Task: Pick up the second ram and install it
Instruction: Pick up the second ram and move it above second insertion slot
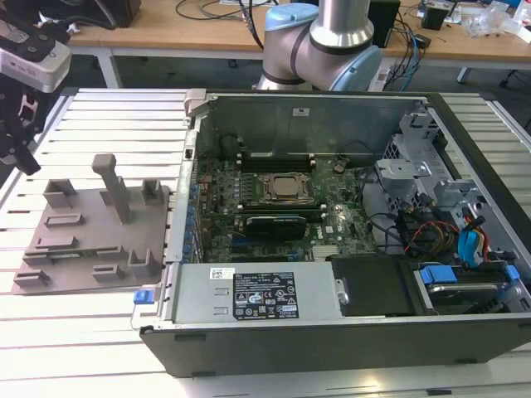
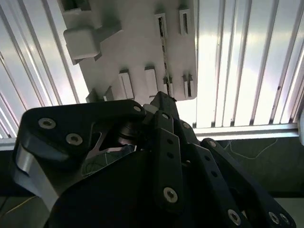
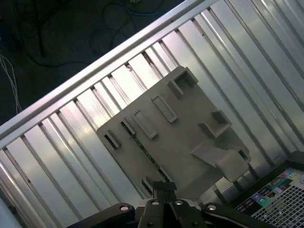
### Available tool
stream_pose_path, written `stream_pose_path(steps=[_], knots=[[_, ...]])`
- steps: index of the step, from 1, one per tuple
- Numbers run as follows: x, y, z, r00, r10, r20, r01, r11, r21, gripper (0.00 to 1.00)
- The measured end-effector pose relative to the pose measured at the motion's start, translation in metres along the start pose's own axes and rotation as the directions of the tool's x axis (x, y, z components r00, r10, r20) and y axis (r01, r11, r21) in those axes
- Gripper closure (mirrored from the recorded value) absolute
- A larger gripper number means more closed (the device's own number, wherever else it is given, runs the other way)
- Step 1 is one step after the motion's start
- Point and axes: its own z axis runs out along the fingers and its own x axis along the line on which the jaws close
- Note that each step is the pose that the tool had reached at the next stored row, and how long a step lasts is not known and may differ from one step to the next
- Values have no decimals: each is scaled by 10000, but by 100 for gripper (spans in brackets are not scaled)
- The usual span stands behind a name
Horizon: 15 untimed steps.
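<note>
Presently the pincer hangs over the slatted metal bench, above the near edge of the grey fixture plate. Its dark fingers are drawn together at the tips, with nothing held between them. In the exterior view it sits high at the left edge, clear of the plate and well apart from the computer case.

The second ram stands on its edge in the fixture plate. In both wrist views it shows as a thin greenish line running between small raised holders. The pincer's tips line up with one end of that line in the first wrist view, but the exterior view shows the pincer well above the plate, so they are not touching. A tall angled post rises from the plate on the side away from the ram.

On the exterior view's right, the case lies open on the bench. Its motherboard faces up, with the CPU socket near the middle and long black slots just beside it. The arm's base stands behind the case.
</note>
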Motion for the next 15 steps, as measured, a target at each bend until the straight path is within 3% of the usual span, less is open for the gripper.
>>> stream_pose_path(steps=[3,9,11,13,15], knots=[[0,0,0,9988,-489,-18,489,9988,-13,89],[0,0,0,9905,-1377,-48,1377,9905,-40,89],[0,0,0,9869,-1615,-55,1615,9869,-48,89],[0,0,0,9782,-2077,-70,2077,9782,-63,89],[0,0,0,9733,-2295,-77,2295,9733,-72,89]])
